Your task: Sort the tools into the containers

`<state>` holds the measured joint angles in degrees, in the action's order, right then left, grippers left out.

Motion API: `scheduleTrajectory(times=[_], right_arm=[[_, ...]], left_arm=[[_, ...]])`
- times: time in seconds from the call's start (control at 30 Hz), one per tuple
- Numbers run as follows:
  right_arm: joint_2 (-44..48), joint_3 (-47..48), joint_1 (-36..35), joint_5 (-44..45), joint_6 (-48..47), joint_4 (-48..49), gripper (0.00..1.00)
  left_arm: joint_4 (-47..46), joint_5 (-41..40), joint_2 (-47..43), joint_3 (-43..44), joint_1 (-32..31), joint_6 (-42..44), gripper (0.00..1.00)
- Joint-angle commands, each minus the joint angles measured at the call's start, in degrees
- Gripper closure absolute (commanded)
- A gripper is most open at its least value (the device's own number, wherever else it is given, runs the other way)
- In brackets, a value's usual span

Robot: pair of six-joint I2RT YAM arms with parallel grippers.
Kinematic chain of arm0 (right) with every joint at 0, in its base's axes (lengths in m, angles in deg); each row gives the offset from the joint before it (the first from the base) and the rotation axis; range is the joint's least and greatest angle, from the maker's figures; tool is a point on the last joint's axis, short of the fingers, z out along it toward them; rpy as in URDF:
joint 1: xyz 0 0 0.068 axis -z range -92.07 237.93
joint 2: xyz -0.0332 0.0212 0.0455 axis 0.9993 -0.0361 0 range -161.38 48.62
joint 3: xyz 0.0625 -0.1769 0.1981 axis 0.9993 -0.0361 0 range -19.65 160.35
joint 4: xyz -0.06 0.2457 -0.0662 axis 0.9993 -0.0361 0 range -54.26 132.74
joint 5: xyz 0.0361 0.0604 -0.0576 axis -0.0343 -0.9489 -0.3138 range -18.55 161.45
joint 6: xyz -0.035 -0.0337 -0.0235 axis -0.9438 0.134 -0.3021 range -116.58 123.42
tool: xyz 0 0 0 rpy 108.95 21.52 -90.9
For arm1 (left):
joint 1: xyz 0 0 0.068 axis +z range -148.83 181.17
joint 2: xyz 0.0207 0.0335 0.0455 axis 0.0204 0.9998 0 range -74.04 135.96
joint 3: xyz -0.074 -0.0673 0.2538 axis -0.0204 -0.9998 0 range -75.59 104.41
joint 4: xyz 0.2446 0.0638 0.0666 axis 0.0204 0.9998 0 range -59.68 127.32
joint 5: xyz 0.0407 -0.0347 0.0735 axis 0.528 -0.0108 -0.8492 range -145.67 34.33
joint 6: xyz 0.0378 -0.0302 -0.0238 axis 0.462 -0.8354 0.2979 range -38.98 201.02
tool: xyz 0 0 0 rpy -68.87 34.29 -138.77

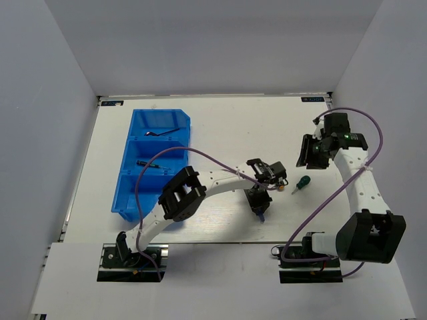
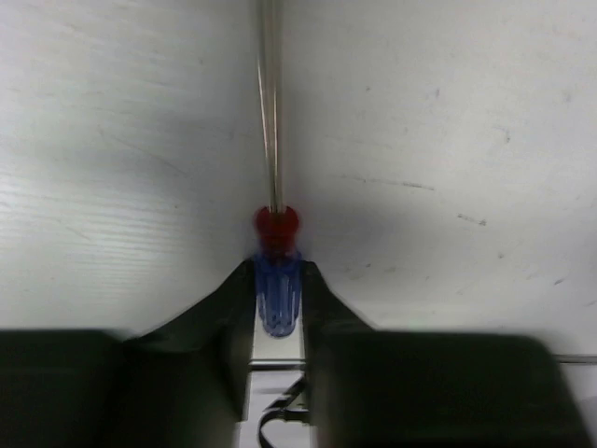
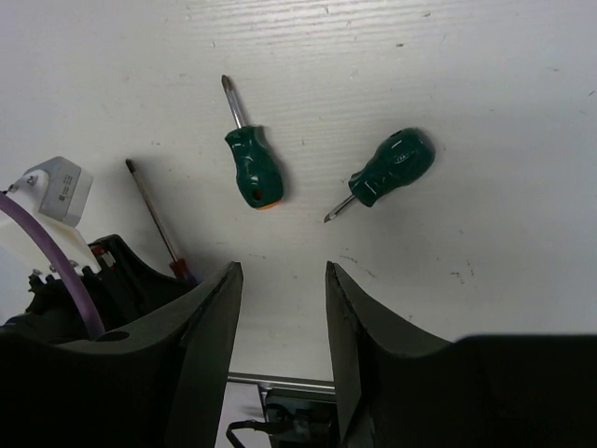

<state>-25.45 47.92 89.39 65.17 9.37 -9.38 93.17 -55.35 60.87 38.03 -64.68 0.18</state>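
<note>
In the left wrist view my left gripper point(image 2: 278, 291) is shut on the blue-handled screwdriver point(image 2: 278, 301); both fingers press its handle. Its red collar and thin shaft point away over the white table. From above, the left gripper point(image 1: 259, 211) points down at mid-table. Two stubby green-handled screwdrivers point(image 3: 254, 168) point(image 3: 392, 166) lie loose on the table ahead of my right gripper point(image 3: 280, 280), which hangs open and empty above them. One green screwdriver point(image 1: 303, 182) shows from above, below the right gripper point(image 1: 309, 152). The blue containers point(image 1: 133, 167) stand at the left.
The far compartment holds a dark hex key point(image 1: 163, 131). A slim dark tool point(image 1: 150, 165) lies in the middle compartment. The left arm's purple cable point(image 1: 200, 155) arches over the bin's right side. Grey walls close in the table on three sides.
</note>
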Motion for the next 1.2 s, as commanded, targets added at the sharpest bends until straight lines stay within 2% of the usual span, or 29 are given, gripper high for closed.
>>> scheduleTrajectory(times=[0.0, 0.1, 0.13, 0.17, 0.27, 0.3, 0.33, 0.43, 0.63, 0.73, 0.97, 1.1, 1.17], right_arm=[[2.08, -1.47, 0.56, -1.27, 0.99, 1.14, 0.53], [2.87, -2.79, 0.92, -1.62, 0.82, 1.67, 0.53], [2.96, -3.58, 0.92, -1.71, 0.64, 1.49, 0.53], [3.05, -3.85, 1.09, -2.41, 0.55, 1.67, 0.53], [3.14, -5.78, 1.27, -4.87, -1.73, 1.76, 0.53], [3.4, -6.74, 1.18, -6.1, -2.69, 2.1, 0.54], [3.49, -7.88, 1.27, -6.72, -3.23, 2.28, 0.57], [3.22, -9.73, 1.36, -8.39, -4.11, 3.69, 0.64], [2.7, -10.62, 1.27, -9.54, -4.73, 4.57, 0.65], [2.87, -11.23, 1.18, -9.36, -4.81, 4.92, 0.65], [2.78, -12.11, 1.36, -9.62, -7.61, 5.45, 0.62], [1.21, -12.37, 1.27, -10.41, -10.16, 6.32, 0.49], [-1.07, -12.46, 1.01, -9.54, -10.52, 7.73, 0.48]], left_arm=[[0.42, -2.16, 1.85, -0.85, -0.34, 1.11, 0.79], [-0.18, -2.69, 0.1, -6.47, -0.34, 1.73, 0.91], [-0.79, -3.3, -2.26, -9.53, 0.18, 1.74, 0.98], [-2.1, -4.18, -3.68, -10.6, 0.8, 2.26, 1.0], [-2.12, -10.93, -10.25, -9.75, 1.42, 3.93, 1.0], [0.15, -13.74, -12.02, -8.52, 2.64, 4.46, 1.0], [1.99, -19.94, -13.78, -5.98, 3.17, 4.46, 1.0], [6.66, -28.06, -21.16, -6.04, 8.43, 0.79, 1.0], [5.7, -28.09, -30.93, -14.29, 25.55, -4.22, 1.0], [3.43, -28.61, -34.8, -18.17, 30.32, -7.3, 1.0], [7.1, -32.04, -35.95, -19.93, 36.13, -10.04, 1.0], [7.64, -32.66, -37.08, -24.4, 37.54, -10.04, 1.0], [7.02, -32.66, -37.61, -26.34, 38.86, -10.04, 1.0]])
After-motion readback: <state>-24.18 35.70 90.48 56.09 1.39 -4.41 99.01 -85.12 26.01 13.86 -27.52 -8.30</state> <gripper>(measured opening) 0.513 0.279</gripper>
